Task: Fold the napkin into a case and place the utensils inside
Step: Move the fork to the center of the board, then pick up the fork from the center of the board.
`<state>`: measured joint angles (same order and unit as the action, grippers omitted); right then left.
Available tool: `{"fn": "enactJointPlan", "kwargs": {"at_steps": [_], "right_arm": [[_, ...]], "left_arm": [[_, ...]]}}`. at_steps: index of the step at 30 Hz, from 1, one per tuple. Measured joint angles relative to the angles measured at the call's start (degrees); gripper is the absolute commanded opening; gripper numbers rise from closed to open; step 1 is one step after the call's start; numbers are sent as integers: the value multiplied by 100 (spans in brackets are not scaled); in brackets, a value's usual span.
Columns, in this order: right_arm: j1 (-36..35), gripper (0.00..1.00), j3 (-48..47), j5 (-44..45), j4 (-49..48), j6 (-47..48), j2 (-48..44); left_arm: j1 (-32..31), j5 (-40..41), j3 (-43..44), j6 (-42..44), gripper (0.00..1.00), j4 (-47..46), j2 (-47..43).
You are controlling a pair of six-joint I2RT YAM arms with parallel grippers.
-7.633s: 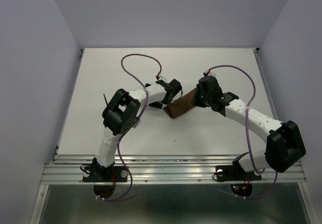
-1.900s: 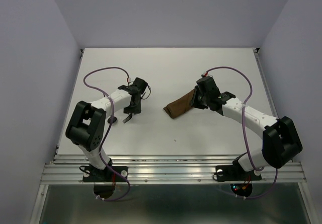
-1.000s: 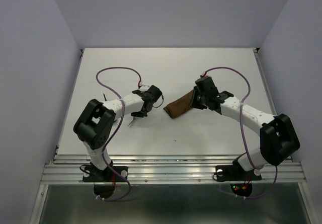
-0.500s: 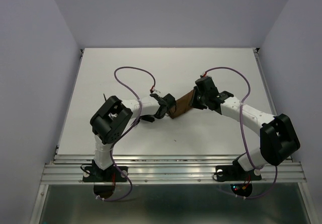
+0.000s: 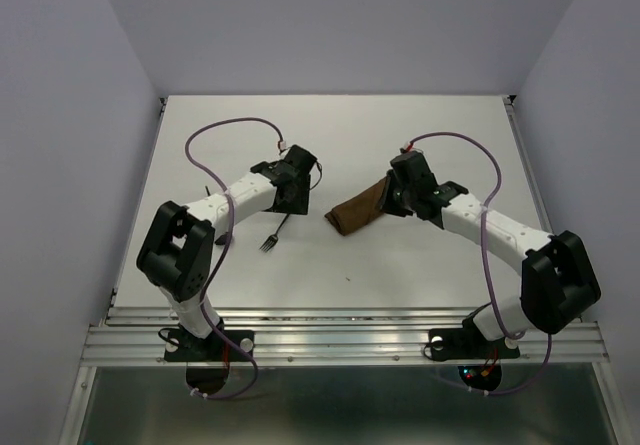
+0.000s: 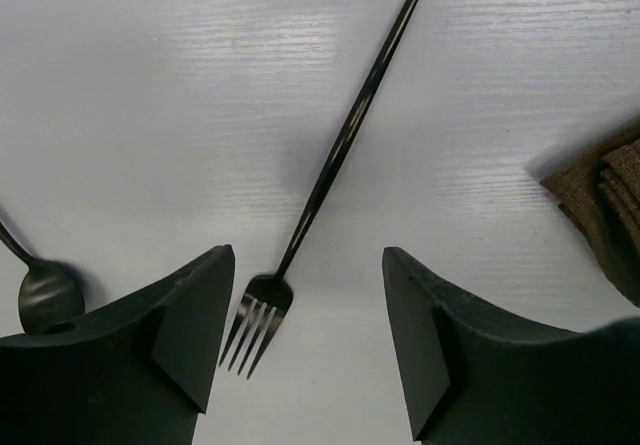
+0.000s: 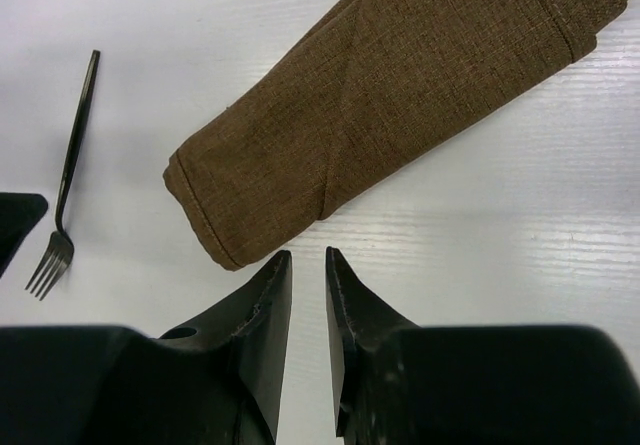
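Black fork (image 6: 325, 180) lies loose on the bench (image 6: 150, 115), just released by the spread left gripper (image 6: 307, 265). It is outside the case (image 7: 400, 95). The right gripper (image 7: 308, 260) is slightly parted and empty.

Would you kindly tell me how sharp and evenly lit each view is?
Top view: soft, even light, the fork small but distinct. Left wrist view: fork sharp, faint shadow beside it. Right wrist view: napkin weave crisp, fingers nearly black.

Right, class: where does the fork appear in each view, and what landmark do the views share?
Top external: fork left of centre.
Left wrist: fork in the centre, diagonal, tines at the bottom.
Right wrist: fork at far left.
Shared landmark: the brown case, right of the fork in all three.
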<state>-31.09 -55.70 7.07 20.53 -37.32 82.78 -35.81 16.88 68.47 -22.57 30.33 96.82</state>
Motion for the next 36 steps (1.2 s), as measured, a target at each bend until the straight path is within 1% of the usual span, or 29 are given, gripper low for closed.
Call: {"fn": "enactJointPlan", "kwargs": {"at_steps": [2, 6, 8, 10, 11, 12, 14, 15, 16, 19, 26, 30, 31, 33, 36], "right_arm": [[0, 27, 11, 22, 2, 0, -66], [0, 28, 37, 72, 11, 0, -173], [0, 33, 37, 98, 13, -2, -203], [0, 36, 37, 127, 28, 4, -232], [0, 39, 37, 151, 46, 2, -247], [0, 41, 37, 173, 57, 2, -262], [0, 41, 37, 245, 72, 2, -282], [0, 44, 37, 299, 92, 2, -297], [0, 46, 39, 345, 109, 4, -313], [42, 45, 70, 461, 138, 7, -374], [518, 46, 114, 448, 199, 107, -380], [562, 46, 114, 433, 203, 162, -372], [562, 46, 111, 426, 203, 173, -365], [562, 46, 114, 391, 205, 177, -343], [562, 47, 111, 361, 210, 177, -293]], "left_arm": [[144, -284, -61, 236, 73, -144, 13], [219, -815, -264, 573, 70, -245, 83], [251, -1027, -326, 688, 67, -280, 179], [256, -1180, -343, 745, 63, -299, 280], [256, -1237, -354, 765, 61, -330, 328], [256, -1270, -361, 780, 59, -348, 376], [269, -1311, -369, 798, 57, -433, 444], [280, -1333, -380, 800, 53, -468, 485], [284, -1342, -398, 798, 52, -496, 525], [293, -1344, -407, 811, 46, -566, 590], [293, -1353, -476, 833, 48, -660, 533], [302, -1386, -546, 861, 51, -682, 330], [317, -1355, -544, 863, 59, -675, 251], [334, -1279, -538, 879, 68, -658, 138], [391, -1154, -501, 868, 73, -638, -15]]}}
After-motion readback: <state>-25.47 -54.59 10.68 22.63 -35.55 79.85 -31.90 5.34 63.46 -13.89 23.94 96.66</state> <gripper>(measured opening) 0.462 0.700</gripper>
